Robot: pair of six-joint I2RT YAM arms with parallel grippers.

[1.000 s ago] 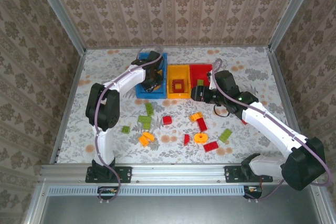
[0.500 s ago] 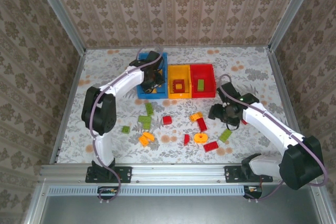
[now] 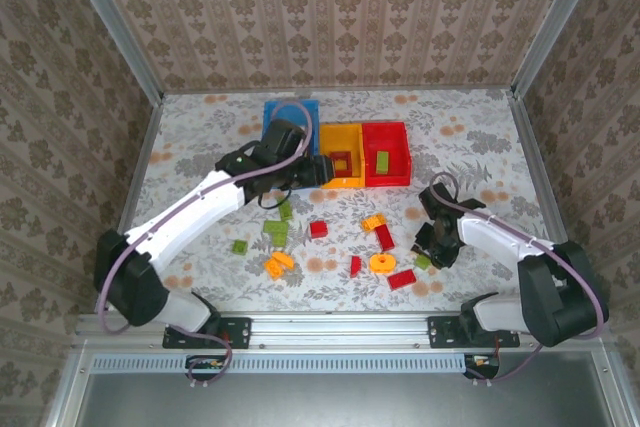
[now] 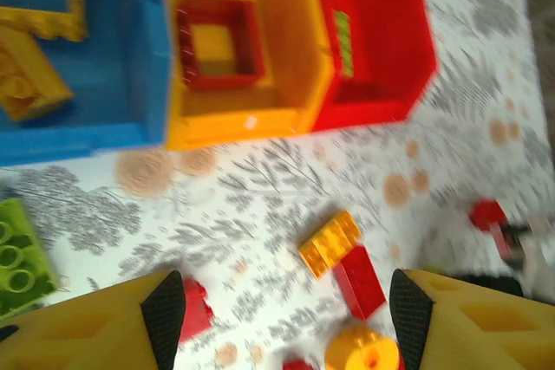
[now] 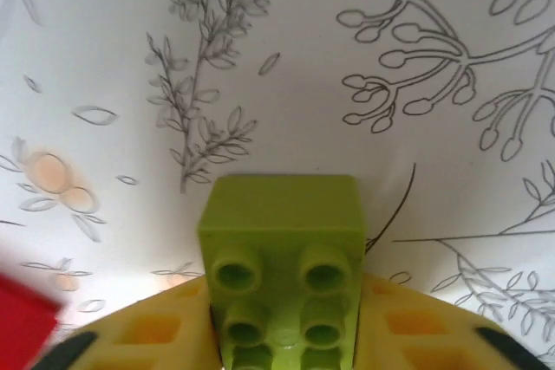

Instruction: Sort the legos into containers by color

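My right gripper (image 5: 282, 335) is shut on a light green brick (image 5: 282, 249) resting on the table, near the table's right front (image 3: 423, 260). My left gripper (image 4: 284, 318) hangs open with nothing between its fingers, just in front of the yellow container (image 3: 340, 129). Below it lie an orange brick (image 4: 329, 240), a red brick (image 4: 358, 279) and an orange disc (image 4: 368, 353). The blue container (image 4: 130, 84) holds yellow pieces (image 4: 26, 84). A red frame (image 4: 217, 41) lies in the yellow container. In the red container (image 3: 400, 137) sits a green piece (image 3: 382, 161).
Loose legos are scattered across the front middle: green ones (image 3: 276, 232) and a small green one (image 3: 240, 246) to the left, an orange one (image 3: 279, 263), and red ones (image 3: 318, 229) (image 3: 401, 279). Papered walls stand around the table.
My left arm swung from over the blue container to in front of the yellow one, and its jaws opened. My right gripper left the red container, dropped to the green brick and shut on it.
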